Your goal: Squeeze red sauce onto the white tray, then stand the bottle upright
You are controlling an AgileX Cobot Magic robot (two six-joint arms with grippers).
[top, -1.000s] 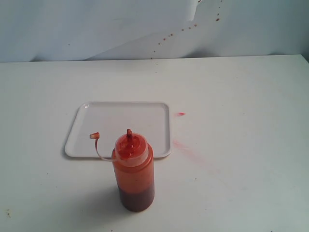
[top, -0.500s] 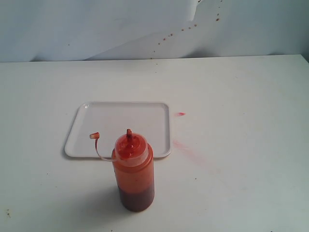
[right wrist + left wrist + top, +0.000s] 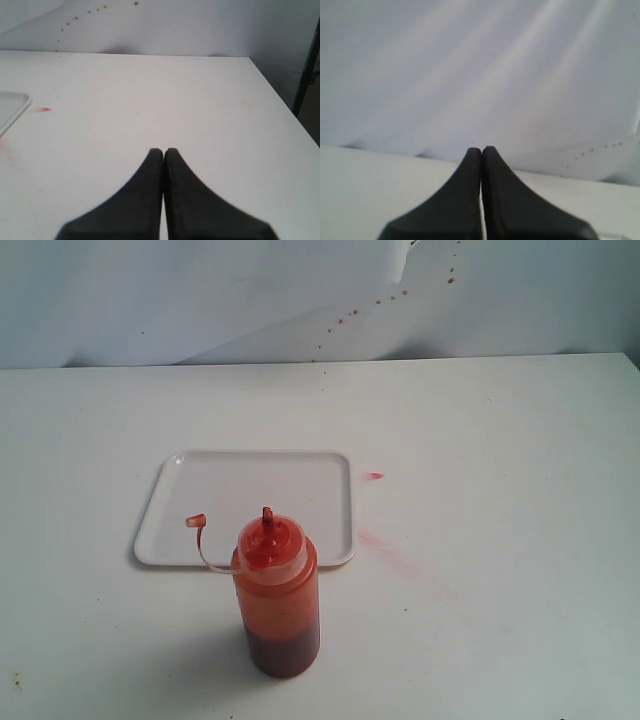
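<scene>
1. Two pairs of jaws show in the wrist views, left and right alike pressed together and holding nothing; neither arm appears in the exterior view.
2. We find the bottle [image 3: 277, 595] upright on the surface [image 3: 520, 440], just in front of the near rim of the white tray [image 3: 210, 475]. Its nozzle [image 3: 267, 513] is uncovered and the tethered cap [image 3: 196, 521] hangs out over the tray.
3. We see no red sauce on the tray; only a fleck [image 3: 374, 476] and a pinkish smear [image 3: 385, 548] mark the surface to its right. So we judge that squeezing has not begun and the grasp comes first.
4. To do it well, we would spread one pair of jaws wider than the bottle before closing in. We would take it around the mid-body without knocking it over.
5. We would then tip the nozzle over the tray's middle and press gently, since a soft wall may spurt sauce past the rim.
</scene>
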